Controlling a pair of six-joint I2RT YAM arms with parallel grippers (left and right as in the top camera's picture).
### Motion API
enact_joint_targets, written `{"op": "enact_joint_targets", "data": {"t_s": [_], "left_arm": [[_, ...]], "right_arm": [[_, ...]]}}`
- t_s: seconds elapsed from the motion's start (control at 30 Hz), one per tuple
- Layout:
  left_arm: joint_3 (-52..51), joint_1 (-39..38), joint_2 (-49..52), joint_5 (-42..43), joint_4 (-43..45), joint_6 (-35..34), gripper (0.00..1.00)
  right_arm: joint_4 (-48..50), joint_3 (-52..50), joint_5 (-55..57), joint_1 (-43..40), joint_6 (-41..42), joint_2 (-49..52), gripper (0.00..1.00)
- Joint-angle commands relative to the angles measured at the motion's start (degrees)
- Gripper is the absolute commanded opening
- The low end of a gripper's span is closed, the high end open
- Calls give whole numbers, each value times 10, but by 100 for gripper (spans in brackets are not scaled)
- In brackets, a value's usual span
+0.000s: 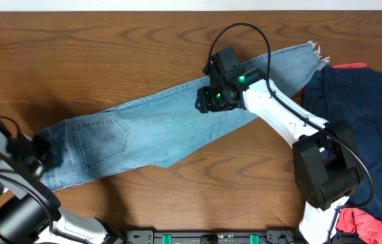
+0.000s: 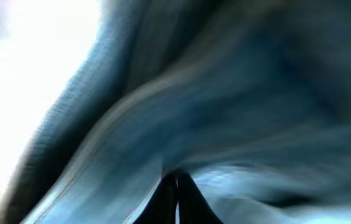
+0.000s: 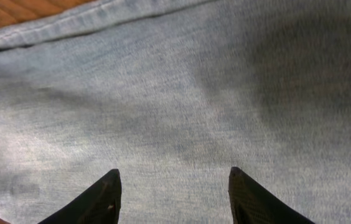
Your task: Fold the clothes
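Observation:
The light-blue jeans [image 1: 150, 125] lie stretched slantwise across the table, waistband at the left, frayed hem [image 1: 316, 51] at the upper right, a stitched back pocket [image 1: 101, 142] showing. My left gripper [image 1: 42, 150] is at the waistband end; in the left wrist view its fingers [image 2: 177, 183] are shut on denim [image 2: 225, 112] that fills the blurred frame. My right gripper [image 1: 208, 100] hangs over the middle of the leg, open, with bare denim [image 3: 175, 112] between its fingertips [image 3: 174, 177].
A dark navy garment [image 1: 357, 108] lies at the right, touching the jeans' hem end. A coral-red garment [image 1: 370, 224] shows at the bottom right and at the navy one's top edge [image 1: 350, 66]. Brown wooden table [image 1: 110, 47] surrounds them.

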Motion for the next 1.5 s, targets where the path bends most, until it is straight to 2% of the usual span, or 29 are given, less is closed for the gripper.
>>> {"op": "enact_joint_targets", "data": {"t_s": [0.0,0.1,0.23,0.3,0.37,0.43,0.5,0.67,0.7,0.77,0.83,0.9,1.07,1.2,1.33,1.4,1.47], "left_arm": [[-69,13,5,-171,35,-76,6],[-104,31,6,-189,62,-82,6],[-91,50,5,-187,67,-91,6],[-78,51,4,-175,68,-90,6],[-63,50,4,-138,79,-77,7],[-46,47,4,-94,92,-41,7],[-29,46,4,-88,91,-23,7],[-9,46,3,-88,85,-22,7],[-9,46,3,-88,85,-22,7],[-9,46,3,-88,84,-22,7],[-9,46,3,-88,81,-22,7],[-9,46,3,-88,80,-22,7],[-9,46,3,-88,74,-22,7],[-9,46,3,-88,71,-22,7],[-9,47,2,-87,67,-20,7],[-6,46,-2,-60,67,-14,7],[-3,46,-8,6,70,9,7]], "right_arm": [[-4,4,5,-10,14,-3,54],[-4,4,5,-17,14,-3,54],[-3,4,23,-33,10,-3,54],[4,4,14,-39,-28,-2,50],[7,4,-45,-40,-107,-1,48],[-3,4,-119,-31,-167,0,50],[-27,4,-172,-11,-201,1,50],[-71,-1,-163,82,-254,1,58],[-67,-5,-141,108,-254,1,58],[-54,-11,-91,148,-254,2,46],[-33,-20,-52,183,-254,2,39],[-7,-33,-39,209,-254,2,24],[61,-66,-40,235,-200,37,23],[95,-66,-78,210,-112,81,19],[73,-65,-124,169,-64,82,14],[49,-61,-133,146,-61,69,13],[35,-61,-139,126,-88,47,15]]}}
